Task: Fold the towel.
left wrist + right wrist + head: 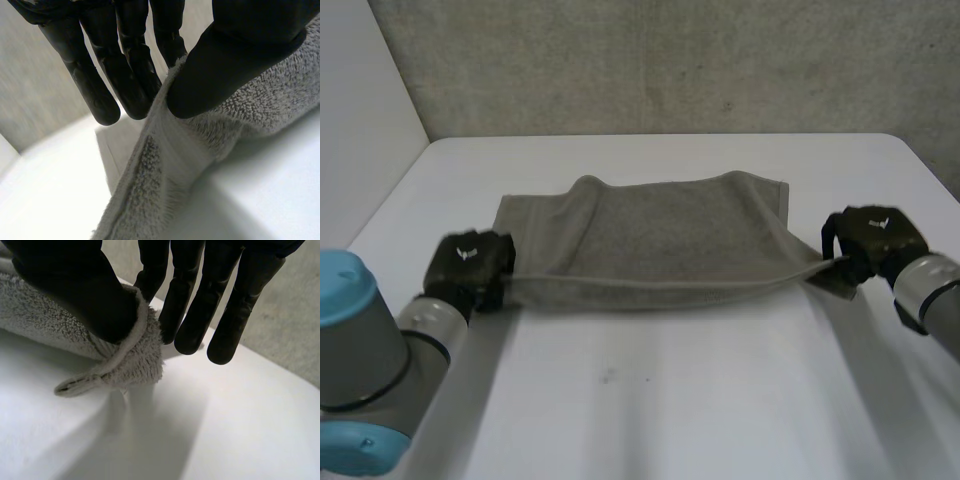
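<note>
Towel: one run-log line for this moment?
towel: near edge lifted, rest on table | left robot hand: pinching near-left corner | right robot hand: pinching near-right corner | fold: not done

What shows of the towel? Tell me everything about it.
The towel is a grey, nubby terry cloth with a flat woven band along its edge. Its far part lies rumpled on the white table, while its near edge is stretched taut just above the table between both hands. The left hand pinches the near left corner between thumb and fingers; the right hand pinches the near right corner the same way.
</note>
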Available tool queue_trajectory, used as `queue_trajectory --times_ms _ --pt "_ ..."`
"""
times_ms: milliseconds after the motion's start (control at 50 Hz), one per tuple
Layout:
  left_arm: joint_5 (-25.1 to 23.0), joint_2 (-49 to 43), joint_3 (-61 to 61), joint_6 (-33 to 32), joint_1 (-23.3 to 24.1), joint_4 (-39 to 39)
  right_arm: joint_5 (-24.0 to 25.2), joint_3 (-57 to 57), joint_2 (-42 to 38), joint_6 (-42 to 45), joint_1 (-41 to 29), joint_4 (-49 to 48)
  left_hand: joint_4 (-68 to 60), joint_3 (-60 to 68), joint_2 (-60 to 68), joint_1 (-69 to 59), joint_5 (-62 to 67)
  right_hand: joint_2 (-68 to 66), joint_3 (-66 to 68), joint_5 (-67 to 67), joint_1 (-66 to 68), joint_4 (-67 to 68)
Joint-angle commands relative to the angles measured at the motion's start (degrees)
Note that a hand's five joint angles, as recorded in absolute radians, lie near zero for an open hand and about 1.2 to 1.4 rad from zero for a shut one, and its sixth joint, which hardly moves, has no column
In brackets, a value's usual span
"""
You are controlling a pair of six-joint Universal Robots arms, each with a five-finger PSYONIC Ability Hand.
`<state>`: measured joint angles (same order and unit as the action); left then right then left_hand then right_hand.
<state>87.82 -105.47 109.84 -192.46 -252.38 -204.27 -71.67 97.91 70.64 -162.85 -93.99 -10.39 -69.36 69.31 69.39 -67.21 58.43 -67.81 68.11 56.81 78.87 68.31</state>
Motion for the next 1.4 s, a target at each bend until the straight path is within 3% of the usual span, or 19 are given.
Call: queue_trajectory --times_ms 20,80,260,360,440,640,740,800,840,860,880,900,940,1000,1040,1100,1220,1320,1400 --pt "-0.2 13.7 -8.7 0.0 1.5 11.9 0.8 -13.1 8.8 4.5 -0.7 18.4 -10.6 10.7 10.6 -12.8 11.6 -12.2 11.9 13.2 1.1 11.7" --pt "-0.5 15.8 -11.5 0.0 1.5 16.0 2.2 -19.8 12.3 6.1 -0.6 25.5 -10.6 10.7 10.6 -12.8 11.6 -12.2 11.9 13.2 1.1 11.7" --pt "-0.5 20.1 -30.1 -0.1 1.6 37.7 3.9 -35.9 17.7 11.2 0.3 38.7 -10.6 10.7 10.6 -12.8 11.6 -12.2 11.9 13.2 1.1 11.7" --pt "-0.5 18.0 -34.7 -2.1 1.5 44.7 3.6 -39.0 15.8 16.1 -0.1 45.4 -10.6 10.7 10.6 -12.8 11.6 -12.2 11.9 13.2 1.1 11.7" --pt "-0.1 10.9 -34.3 -6.3 1.6 46.5 2.8 -37.8 8.7 21.9 -1.9 48.4 -10.6 10.7 10.6 -12.8 11.6 -12.2 11.9 13.2 1.1 11.7" --pt "-0.2 -7.4 -37.3 -9.6 1.5 46.0 -3.6 -38.3 -7.0 24.2 -5.3 47.7 -10.6 10.7 10.6 -12.8 11.6 -12.2 11.9 13.2 1.1 11.7" --pt "-0.2 -15.6 -47.2 -9.5 1.6 44.7 -4.9 -44.6 -13.3 22.0 -6.2 40.7 -10.6 10.7 10.6 -12.8 11.6 -12.2 11.9 13.2 1.1 11.7" --pt "-0.2 -18.2 -56.7 -8.7 1.6 40.4 -6.0 -49.5 -14.7 17.8 -6.6 31.8 -10.6 10.7 10.6 -12.8 11.6 -12.2 11.9 13.2 1.1 11.7" --pt "-0.1 -18.5 -61.8 -8.2 1.6 37.1 -7.9 -53.5 -13.8 11.5 -6.8 19.4 -10.6 10.7 10.6 -12.8 11.6 -12.2 11.9 13.2 1.1 11.7" --pt "-0.1 -18.5 -66.1 -7.1 1.7 32.9 -8.0 -53.5 -13.8 11.5 -6.8 19.4 -10.6 10.7 10.6 -12.8 11.6 -12.2 11.9 13.2 1.1 11.7" --pt "0.0 -18.4 -69.7 -5.3 1.7 28.1 -8.9 -54.0 -11.6 7.8 -6.9 11.8 -10.6 10.7 10.6 -12.8 11.6 -12.2 11.9 13.2 1.1 11.7" --pt "0.0 -18.4 -69.8 -5.3 1.7 28.0 -8.9 -54.0 -11.6 7.8 -6.9 11.7 -10.6 10.7 10.6 -12.8 11.6 -12.2 11.9 13.2 1.1 11.7" --pt "0.2 -16.0 -72.8 0.6 1.5 18.6 -11.1 -51.9 -5.9 2.8 -6.7 -1.7 -10.6 10.7 10.6 -12.8 11.6 -12.2 11.9 13.2 1.1 11.7" --pt "0.2 -14.2 -72.7 3.8 1.5 15.1 -11.0 -48.2 -1.5 1.9 -6.7 -7.5 -10.6 10.7 10.6 -12.8 11.6 -12.2 11.9 13.2 1.1 11.7" --pt "0.1 -11.6 -70.6 8.6 1.2 12.9 -10.7 -47.0 -0.3 2.0 -6.6 -7.2 -10.6 10.7 10.6 -12.8 11.6 -12.2 11.9 13.2 1.1 11.7" --pt "-0.2 -9.7 -64.6 10.1 0.8 14.7 -9.3 -44.7 0.4 2.0 -6.6 -4.7 -10.6 10.7 10.6 -12.8 11.6 -12.2 11.9 13.2 1.1 11.7" --pt "-0.6 -6.9 -53.1 10.0 0.2 16.7 -2.6 -37.1 0.2 3.0 -6.7 3.6 -10.6 10.7 10.6 -12.8 11.6 -12.2 11.9 13.2 1.1 11.7" --pt "-0.7 -6.2 -35.3 9.1 -0.6 16.0 0.1 -29.7 -1.2 5.3 -6.5 4.6 -10.6 10.7 10.6 -12.8 11.6 -12.2 11.9 13.2 1.1 11.7" --pt "-0.6 -7.1 -28.7 7.4 -0.6 14.9 0.8 -25.0 -4.0 6.9 -6.3 4.6 -10.6 10.7 10.6 -12.8 11.6 -12.2 11.9 13.2 1.1 11.7"
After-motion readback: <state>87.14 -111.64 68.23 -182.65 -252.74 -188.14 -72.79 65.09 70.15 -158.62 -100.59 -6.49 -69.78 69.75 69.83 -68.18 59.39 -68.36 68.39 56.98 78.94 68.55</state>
